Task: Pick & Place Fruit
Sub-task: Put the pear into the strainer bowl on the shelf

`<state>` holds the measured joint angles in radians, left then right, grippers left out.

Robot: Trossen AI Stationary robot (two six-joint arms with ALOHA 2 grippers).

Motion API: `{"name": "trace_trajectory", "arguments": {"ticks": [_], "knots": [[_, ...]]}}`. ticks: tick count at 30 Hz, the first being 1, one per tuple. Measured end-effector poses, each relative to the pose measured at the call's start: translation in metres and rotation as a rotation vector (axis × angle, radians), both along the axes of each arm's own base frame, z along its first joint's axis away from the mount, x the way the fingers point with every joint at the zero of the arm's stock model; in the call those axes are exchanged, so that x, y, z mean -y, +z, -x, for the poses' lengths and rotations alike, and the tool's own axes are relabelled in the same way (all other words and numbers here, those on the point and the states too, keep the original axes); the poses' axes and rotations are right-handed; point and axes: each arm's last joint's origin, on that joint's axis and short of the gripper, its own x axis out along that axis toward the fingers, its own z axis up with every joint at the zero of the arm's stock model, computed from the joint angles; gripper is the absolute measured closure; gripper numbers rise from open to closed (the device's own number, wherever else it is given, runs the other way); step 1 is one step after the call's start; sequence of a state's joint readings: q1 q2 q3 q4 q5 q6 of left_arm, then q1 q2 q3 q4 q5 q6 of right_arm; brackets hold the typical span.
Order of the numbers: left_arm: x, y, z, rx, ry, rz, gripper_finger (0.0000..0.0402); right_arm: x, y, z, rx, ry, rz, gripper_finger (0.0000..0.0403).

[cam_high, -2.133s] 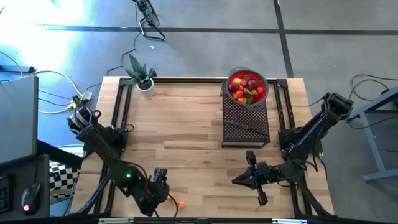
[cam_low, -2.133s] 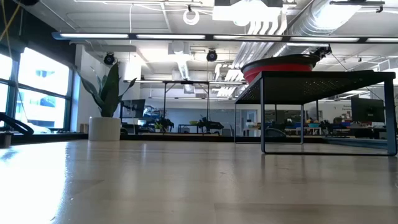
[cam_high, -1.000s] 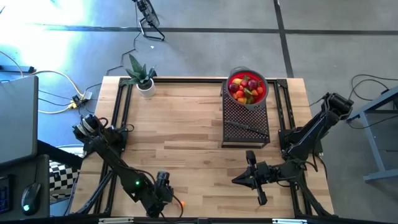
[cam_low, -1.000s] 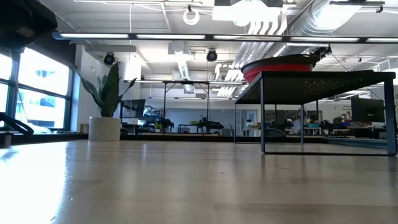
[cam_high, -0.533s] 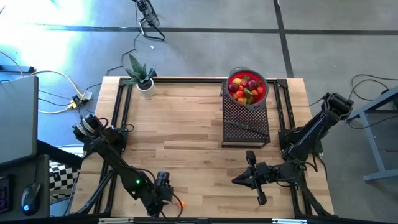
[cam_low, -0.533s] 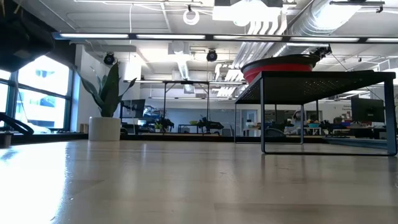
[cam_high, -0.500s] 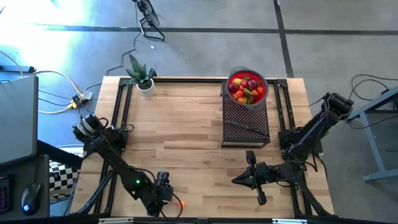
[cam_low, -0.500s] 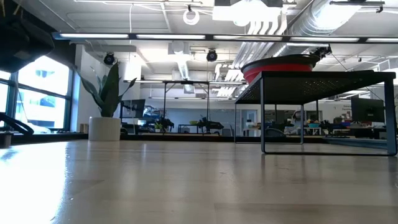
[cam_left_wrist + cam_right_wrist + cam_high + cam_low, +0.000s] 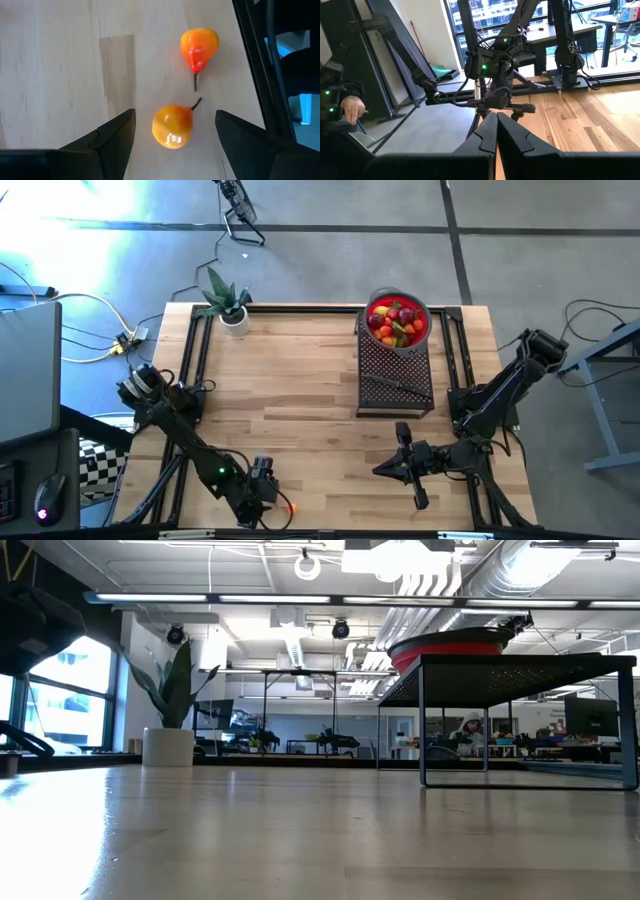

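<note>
- Working at the near edge of the desk [image 9: 300,400], your left tool [image 9: 172,137] hangs low with its fingers [image 9: 112,137] spread wide — one on each side of an orange-yellow fruit [image 9: 172,126], not touching it.
- A second fruit, orange and red [image 9: 198,46], lies just beyond the first; their stems nearly meet. Both sit close beside the dark frame rail [image 9: 255,65] along the desk's border, so room on that side is tight.
- From above you see only one orange speck [image 9: 291,507] beside the left tool [image 9: 268,492], right at the near edge.
- Your right tool [image 9: 496,131] waits near the front right of the desk with its fingers pressed together, holding nothing.
- The rest of the fruit [image 9: 397,321] is heaped in the red bowl [image 9: 375,307], which stands on the far end of a black mesh rack [image 9: 395,375] on the right side — well apart from both tools.
- A potted plant [image 9: 226,304] stands at the far left corner.
- Between the plant, the rack and the two arms you have a broad stretch of bare wood.
- A person's hand [image 9: 351,106] shows off the desk, in the right wrist view.
</note>
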<state>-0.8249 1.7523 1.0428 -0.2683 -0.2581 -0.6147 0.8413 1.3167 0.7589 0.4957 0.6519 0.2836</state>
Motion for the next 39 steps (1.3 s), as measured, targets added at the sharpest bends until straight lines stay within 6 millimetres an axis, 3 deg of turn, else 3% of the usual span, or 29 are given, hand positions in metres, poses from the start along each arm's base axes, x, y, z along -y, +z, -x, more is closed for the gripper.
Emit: {"name": "trace_trajectory", "arguments": {"ticks": [10, 39], "knots": [[0.011, -0.025, -0.007, -0.038, -0.044, 0.046, 0.0133, 0.000, 0.000, 0.000, 0.000, 0.000, 0.000, 0.0400], [0.011, -0.026, -0.007, -0.068, -0.031, 0.058, 0.0133, 0.000, 0.000, 0.000, 0.001, -0.001, -0.001, 0.0400]]}}
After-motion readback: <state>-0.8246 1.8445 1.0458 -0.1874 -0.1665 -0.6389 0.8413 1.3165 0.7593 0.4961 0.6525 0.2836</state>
